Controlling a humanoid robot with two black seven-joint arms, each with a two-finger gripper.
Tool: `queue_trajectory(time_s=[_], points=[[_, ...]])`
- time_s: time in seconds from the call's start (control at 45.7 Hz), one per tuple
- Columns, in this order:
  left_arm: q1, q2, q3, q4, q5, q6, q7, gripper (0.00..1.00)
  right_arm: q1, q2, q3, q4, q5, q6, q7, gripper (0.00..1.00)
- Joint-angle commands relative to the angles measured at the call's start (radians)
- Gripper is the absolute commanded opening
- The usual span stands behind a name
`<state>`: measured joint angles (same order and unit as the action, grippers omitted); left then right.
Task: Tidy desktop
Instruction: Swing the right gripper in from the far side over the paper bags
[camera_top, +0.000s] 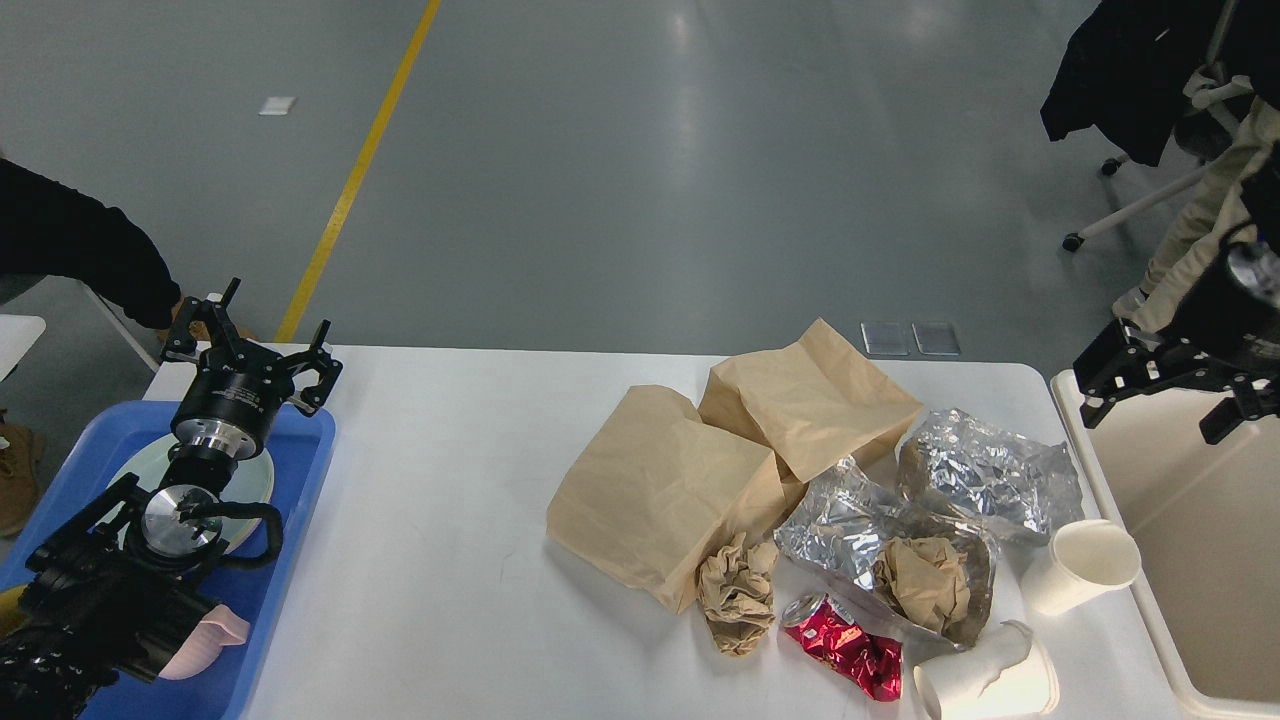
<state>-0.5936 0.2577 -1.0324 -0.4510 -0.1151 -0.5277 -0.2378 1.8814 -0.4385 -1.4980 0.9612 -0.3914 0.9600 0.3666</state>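
Observation:
The white desktop (450, 560) carries a heap of litter on its right half: two brown paper bags (700, 470), crumpled foil (985, 470), a balled brown paper (738, 592), a crushed red can (845, 655) and two white paper cups (1080, 565). My left gripper (248, 345) stands open and empty over the far end of the blue tray (290, 520), far from the litter. Open and empty too, my right gripper (1165, 390) hangs above the cream bin (1200, 520), right of the foil.
A pale plate (255, 480) and a pink piece (215, 640) lie in the blue tray under my left arm. A person's dark sleeve (80, 250) reaches in at the far left. Legs and a wheeled chair (1180, 170) stand behind the bin.

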Motion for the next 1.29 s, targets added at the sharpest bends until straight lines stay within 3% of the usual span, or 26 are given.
queue_trajectory(time_s=[0.0, 0.306, 0.438, 0.766, 1.269], points=[[0.000, 0.000, 0.000, 0.000, 0.000, 0.000, 0.000, 0.96, -0.139, -0.061, 0.001, -0.078, 0.012, 0.000, -0.002, 1.00], [0.000, 0.000, 0.000, 0.000, 0.000, 0.000, 0.000, 0.96, -0.094, -0.118, 0.108, -0.029, 0.019, 0.000, -0.002, 1.00], [0.000, 0.000, 0.000, 0.000, 0.000, 0.000, 0.000, 0.96, -0.002, -0.028, 0.169, 0.056, 0.034, 0.000, -0.002, 1.00], [0.000, 0.000, 0.000, 0.000, 0.000, 0.000, 0.000, 0.96, 0.094, 0.297, 0.243, 0.054, 0.249, 0.000, -0.002, 1.00], [0.000, 0.000, 0.000, 0.000, 0.000, 0.000, 0.000, 0.96, 0.349, 0.322, 0.164, 0.056, 0.224, 0.000, -0.002, 1.00]])
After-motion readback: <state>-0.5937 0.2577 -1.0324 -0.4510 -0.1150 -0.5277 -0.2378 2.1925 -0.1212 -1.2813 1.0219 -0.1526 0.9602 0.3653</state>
